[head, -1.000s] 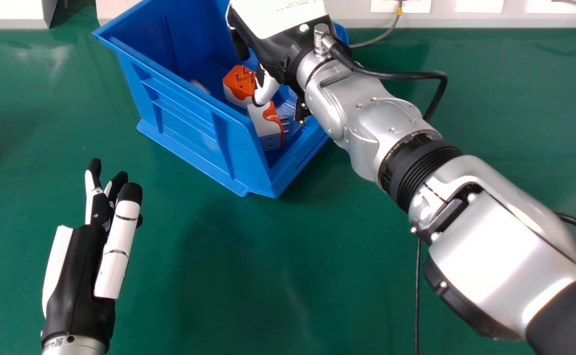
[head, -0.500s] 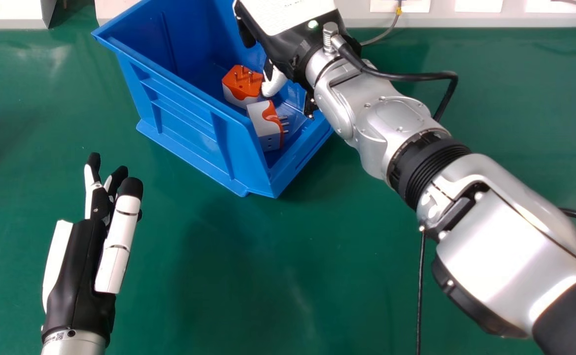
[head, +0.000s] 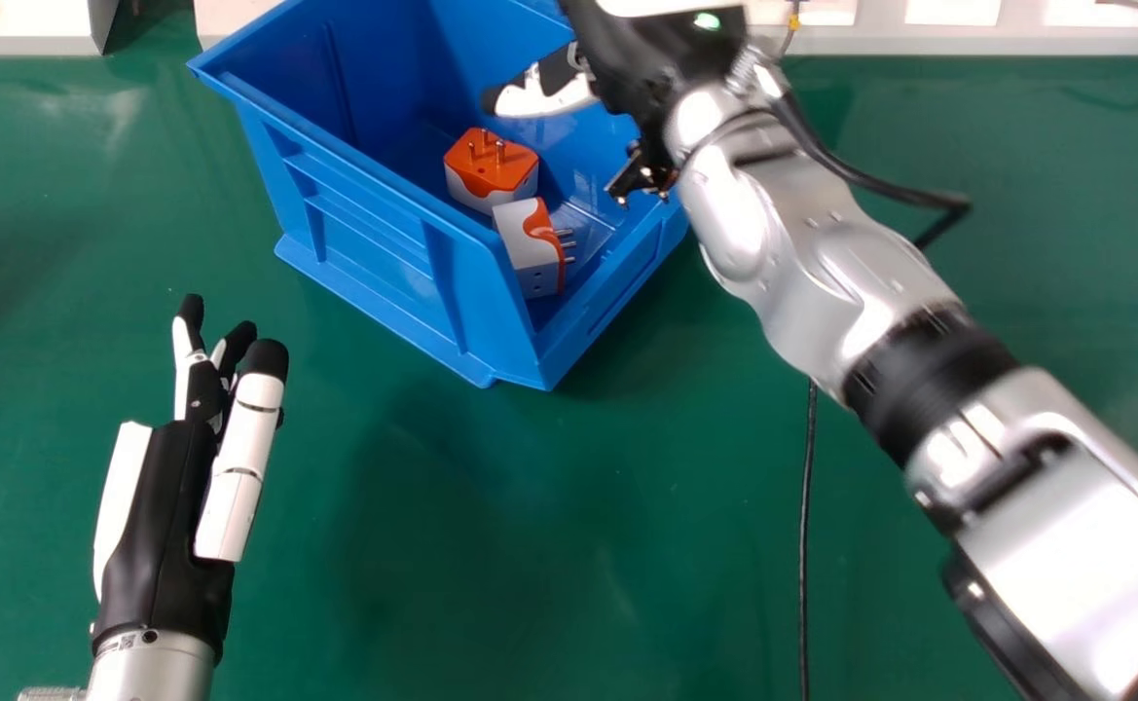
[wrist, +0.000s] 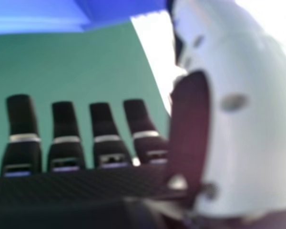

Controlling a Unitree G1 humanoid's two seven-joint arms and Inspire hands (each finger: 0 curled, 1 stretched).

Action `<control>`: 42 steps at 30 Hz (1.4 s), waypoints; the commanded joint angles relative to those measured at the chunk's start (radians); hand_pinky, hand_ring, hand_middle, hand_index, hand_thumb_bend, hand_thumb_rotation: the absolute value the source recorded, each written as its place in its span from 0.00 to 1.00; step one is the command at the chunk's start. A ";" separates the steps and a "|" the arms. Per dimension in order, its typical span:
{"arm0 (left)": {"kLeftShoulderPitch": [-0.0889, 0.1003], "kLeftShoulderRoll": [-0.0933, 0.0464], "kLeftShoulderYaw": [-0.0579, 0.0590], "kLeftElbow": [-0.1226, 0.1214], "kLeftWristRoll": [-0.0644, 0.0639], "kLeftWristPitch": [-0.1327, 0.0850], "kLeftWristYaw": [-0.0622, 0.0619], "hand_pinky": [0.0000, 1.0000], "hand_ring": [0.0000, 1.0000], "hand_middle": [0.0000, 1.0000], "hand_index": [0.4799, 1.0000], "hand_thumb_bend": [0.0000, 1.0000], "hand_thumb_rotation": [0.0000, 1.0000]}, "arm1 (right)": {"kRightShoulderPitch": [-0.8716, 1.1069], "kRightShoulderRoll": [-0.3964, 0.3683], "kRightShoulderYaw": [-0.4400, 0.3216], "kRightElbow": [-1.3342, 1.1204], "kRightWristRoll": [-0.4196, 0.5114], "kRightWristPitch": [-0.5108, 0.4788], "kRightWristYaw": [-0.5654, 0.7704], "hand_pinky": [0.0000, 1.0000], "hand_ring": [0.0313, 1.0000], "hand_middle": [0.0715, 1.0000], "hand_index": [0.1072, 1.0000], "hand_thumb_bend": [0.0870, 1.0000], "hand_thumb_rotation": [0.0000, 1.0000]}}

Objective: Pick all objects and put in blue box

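Fingers [head: 541,98] straight at the blue box [head: 364,209], right arm [head: 797,258] slanting in

Our left hand [head: 167,555] has a black body with a white panel [head: 121,492] along its outer side. Its thumb [head: 241,448] is white, crossed by thin dark seams and capped in black; a small square code [head: 127,642] marks our silver wrist [head: 155,670]. Our right arm [head: 802,282] is glossy silver with rounded casings, small round screws, a black collar [head: 929,380] and a thick black cable [head: 880,185]. A green light [head: 707,20] glows on our black and white right hand [head: 627,58]; its fingers [wrist: 64,152] are black with pale bands.
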 commanded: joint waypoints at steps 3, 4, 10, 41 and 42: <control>-0.027 0.015 0.006 0.011 0.007 -0.005 0.003 0.89 0.95 0.98 0.98 0.53 1.00 | 0.159 -0.071 -0.073 -0.294 0.013 0.018 0.021 0.69 0.83 0.86 0.80 0.34 0.28; -0.032 0.016 0.007 0.015 0.006 -0.004 0.003 0.89 0.95 0.98 0.98 0.53 1.00 | 0.197 -0.082 -0.085 -0.348 0.015 0.017 0.029 0.69 0.83 0.86 0.80 0.34 0.28; -0.058 0.023 0.014 0.037 -0.003 0.001 0.000 0.89 0.95 0.98 0.98 0.53 1.00 | 0.420 -0.179 -0.146 -0.592 0.001 -0.027 0.050 0.70 0.84 0.87 0.82 0.31 0.31; -0.098 0.081 0.068 0.116 -0.022 -0.015 -0.038 0.91 0.96 0.98 0.99 0.52 1.00 | 1.042 -0.011 -0.481 -0.913 0.581 0.170 0.342 0.80 0.90 0.93 0.91 0.30 0.64; -0.095 0.086 0.072 0.116 -0.026 -0.016 -0.043 0.91 0.95 0.98 0.99 0.51 1.00 | 1.045 -0.004 -0.485 -0.920 0.602 0.186 0.354 0.82 0.91 0.94 0.92 0.30 0.66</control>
